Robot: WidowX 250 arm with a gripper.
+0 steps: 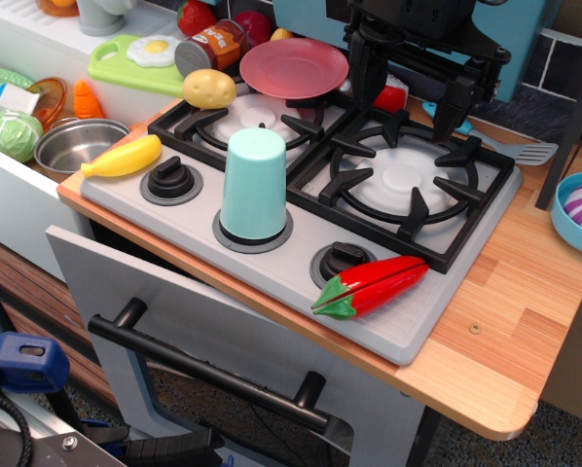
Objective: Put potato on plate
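The potato is seen resting at the stove's back-left corner, just beside the plate, which is perched on the rear grate. The gripper is held above the right burner with fingers spread and empty, so a short leftward reach is judged necessary.
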